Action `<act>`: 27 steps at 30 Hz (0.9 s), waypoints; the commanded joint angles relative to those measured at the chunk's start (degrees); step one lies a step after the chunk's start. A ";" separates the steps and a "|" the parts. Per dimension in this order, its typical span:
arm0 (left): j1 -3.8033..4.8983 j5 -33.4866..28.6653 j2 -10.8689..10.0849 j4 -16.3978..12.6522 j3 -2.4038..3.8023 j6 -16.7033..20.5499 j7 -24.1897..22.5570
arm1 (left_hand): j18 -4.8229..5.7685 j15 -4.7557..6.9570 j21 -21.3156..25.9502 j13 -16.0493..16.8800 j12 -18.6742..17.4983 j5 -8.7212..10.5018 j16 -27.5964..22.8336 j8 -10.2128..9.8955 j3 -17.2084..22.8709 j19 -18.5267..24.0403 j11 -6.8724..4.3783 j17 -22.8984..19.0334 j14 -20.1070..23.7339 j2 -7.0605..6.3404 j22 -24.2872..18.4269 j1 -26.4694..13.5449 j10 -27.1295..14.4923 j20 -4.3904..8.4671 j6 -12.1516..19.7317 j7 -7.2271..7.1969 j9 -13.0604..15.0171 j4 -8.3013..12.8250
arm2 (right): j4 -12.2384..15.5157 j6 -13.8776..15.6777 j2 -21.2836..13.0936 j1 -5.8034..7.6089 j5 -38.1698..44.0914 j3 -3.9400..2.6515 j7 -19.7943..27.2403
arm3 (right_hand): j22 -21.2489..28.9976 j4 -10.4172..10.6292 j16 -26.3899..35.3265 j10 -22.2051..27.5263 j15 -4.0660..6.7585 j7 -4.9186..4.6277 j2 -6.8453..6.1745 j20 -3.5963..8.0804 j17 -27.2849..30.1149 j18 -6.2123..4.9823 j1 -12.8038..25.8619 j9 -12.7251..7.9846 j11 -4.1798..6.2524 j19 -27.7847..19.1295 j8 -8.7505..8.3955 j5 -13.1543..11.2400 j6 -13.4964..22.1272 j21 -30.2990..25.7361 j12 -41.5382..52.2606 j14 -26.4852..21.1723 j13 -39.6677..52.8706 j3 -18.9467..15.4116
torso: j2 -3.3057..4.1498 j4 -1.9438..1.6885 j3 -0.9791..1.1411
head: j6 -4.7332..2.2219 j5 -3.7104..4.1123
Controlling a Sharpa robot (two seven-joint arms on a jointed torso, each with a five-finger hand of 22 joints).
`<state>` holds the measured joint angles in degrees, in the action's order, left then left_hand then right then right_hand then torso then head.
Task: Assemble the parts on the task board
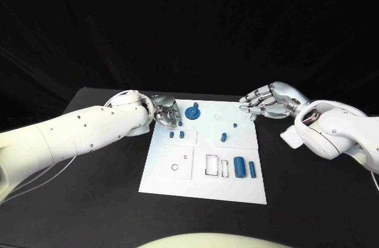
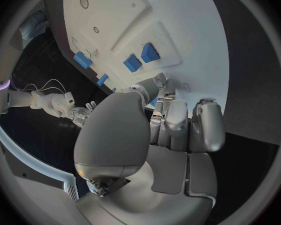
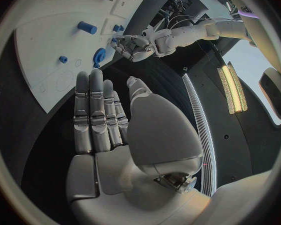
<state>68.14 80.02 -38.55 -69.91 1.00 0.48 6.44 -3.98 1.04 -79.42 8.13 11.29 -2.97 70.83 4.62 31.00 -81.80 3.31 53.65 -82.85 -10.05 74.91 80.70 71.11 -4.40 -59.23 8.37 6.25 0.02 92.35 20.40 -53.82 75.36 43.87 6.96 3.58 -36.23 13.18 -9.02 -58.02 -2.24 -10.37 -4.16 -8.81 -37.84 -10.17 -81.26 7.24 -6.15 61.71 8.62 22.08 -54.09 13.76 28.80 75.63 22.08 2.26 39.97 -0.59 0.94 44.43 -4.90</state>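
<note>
**Both hands at the far corners of the board, holding nothing**

Plainly, the white task board (image 1: 207, 149) lay flat in the middle of the black table (image 1: 316, 182), with the blue parts spread over it. A round blue part (image 1: 193, 114) sat near the board's far left corner, two small blue pieces (image 1: 177, 133) lay just nearer than it, and another small piece (image 1: 223, 137) lay close to the middle. At the near right, a thick blue cylinder (image 1: 239, 167) and a thinner one (image 1: 252, 169) lay side by side, just beside an outlined rectangular slot (image 1: 212, 165).

The left hand (image 1: 165, 114) rested at the board's far left edge, close to the round part; in the left wrist view its fingers (image 2: 178, 122) lay together and curled slightly over the board edge, gripping nothing. The right hand (image 1: 268, 101) hovered by the far right corner, fingers (image 3: 97, 112) straight, side by side, with nothing in them.
</note>
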 commanded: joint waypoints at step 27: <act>0.62 -32.20 -13.53 -14.07 0.45 16.85 -10.07 | -1.90 -0.29 8.58 1.64 0.33 -0.22 -1.15 1.95 0.13 6.11 0.33 -2.78 1.55 0.59 -6.53 -0.57 0.29 -0.13 -4.18 -0.06 0.60 1.16 | -6.71 -7.57 7.56 -0.61 49.67 0.04 -15.85 | -27.31 -4.76 -36.11 -8.35 3.20 2.41 -3.84 3.98 -22.51 3.08 -2.88 -1.17 2.29 14.48 -2.39 -8.79 -6.99 34.88 -16.87 11.54 -12.83 16.78 | -0.29 -0.17 -0.28 | -2.37 3.50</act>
<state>68.72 53.69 -51.80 -83.24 1.42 15.18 -0.77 -4.88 0.76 -71.01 9.66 11.28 -2.97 69.92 6.41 31.36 -76.03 3.51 50.93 -81.69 -9.74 68.44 80.40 71.32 -4.57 -63.06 8.26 6.77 1.12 85.83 14.62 -46.53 74.90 86.64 6.97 -9.42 -62.92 8.38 -44.26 -65.93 0.64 -8.02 -7.71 -4.81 -59.85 -7.93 -84.45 6.12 -3.79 75.97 6.39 13.51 -60.77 47.80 12.26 83.82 9.30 18.76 39.63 -0.86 0.69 42.15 -1.81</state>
